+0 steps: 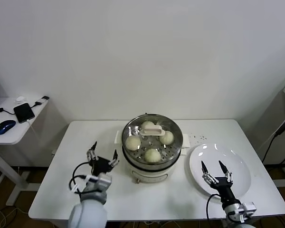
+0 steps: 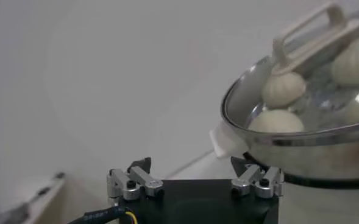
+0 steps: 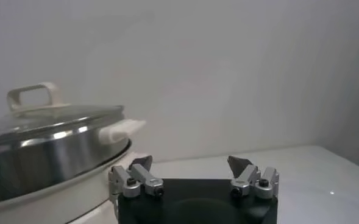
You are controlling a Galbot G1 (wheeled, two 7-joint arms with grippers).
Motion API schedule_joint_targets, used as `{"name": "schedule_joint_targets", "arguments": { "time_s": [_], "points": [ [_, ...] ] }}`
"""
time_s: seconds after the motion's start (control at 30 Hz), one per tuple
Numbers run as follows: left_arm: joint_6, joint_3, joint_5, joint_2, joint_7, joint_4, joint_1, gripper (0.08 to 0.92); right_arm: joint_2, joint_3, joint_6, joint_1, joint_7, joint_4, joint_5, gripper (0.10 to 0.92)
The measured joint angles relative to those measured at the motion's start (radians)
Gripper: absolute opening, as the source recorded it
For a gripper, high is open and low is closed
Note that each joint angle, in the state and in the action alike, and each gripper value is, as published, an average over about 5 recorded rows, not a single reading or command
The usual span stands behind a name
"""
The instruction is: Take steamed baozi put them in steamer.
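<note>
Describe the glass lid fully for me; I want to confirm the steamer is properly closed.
The glass lid is round, clear and slightly domed, with a shiny metal rim and a flat cream-white loop handle at its centre. It lies level on the steamer, its rim resting on the steel pot's edge all round as far as can be seen. Four steamed baozi show through the glass. Neither gripper touches it: the left gripper stands open beside the steamer, and the right gripper is open over the white plate.
</note>
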Motion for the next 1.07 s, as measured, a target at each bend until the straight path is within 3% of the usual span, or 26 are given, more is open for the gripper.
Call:
{"name": "schedule_joint_targets", "arguments": {
  "time_s": [0.2,0.4,0.8,1.07],
  "points": [
    [-0.228,-0.089,-0.292,0.012,-0.017,0.010,0.126,0.823,0.005,-0.012,0.000,-0.044,0.012,0.032,-0.014,0.823],
    [-0.342,-0.124,-0.422,0.009,-0.032,0.008,0.228,0.823,0.001,-0.017,-0.003,-0.093,0.023,0.064,-0.021,0.823],
    [-0.409,-0.144,-0.461,0.015,-0.026,-0.042,0.383,0.823,-0.034,-0.021,-0.036,-0.202,0.041,0.149,-0.034,0.823],
    [-0.420,-0.149,-0.463,0.008,-0.017,-0.074,0.424,0.823,-0.042,-0.026,-0.076,-0.227,0.068,0.193,-0.041,0.823]
  ]
}}
